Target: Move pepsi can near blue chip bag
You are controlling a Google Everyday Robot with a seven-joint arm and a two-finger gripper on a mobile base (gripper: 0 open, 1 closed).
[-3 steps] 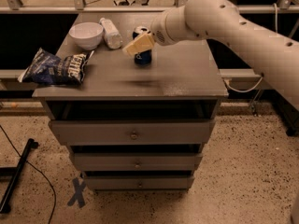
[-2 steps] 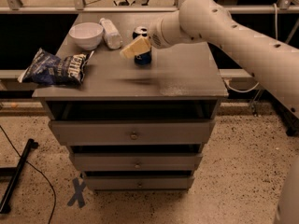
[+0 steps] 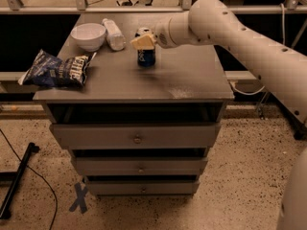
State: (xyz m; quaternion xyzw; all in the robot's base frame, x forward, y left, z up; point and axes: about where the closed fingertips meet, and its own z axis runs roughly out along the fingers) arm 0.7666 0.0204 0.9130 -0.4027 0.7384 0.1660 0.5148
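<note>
The pepsi can [image 3: 146,57] stands upright at the middle of the cabinet top, dark blue with white lettering and a silver top. My gripper [image 3: 143,41] reaches in from the right and sits at the can's upper part, covering it from the near side. The blue chip bag [image 3: 57,70] lies crinkled at the left front corner of the top, well to the left of the can.
A white bowl [image 3: 88,35] and a white plastic bottle [image 3: 113,33] lying on its side sit at the back left. The grey cabinet top [image 3: 192,80] has drawers below. My arm [image 3: 230,32] spans the right side. A dark stand leg [image 3: 17,181] lies on the floor at left.
The gripper stays at the can's top with barely any shift. The can and the bag have not moved.
</note>
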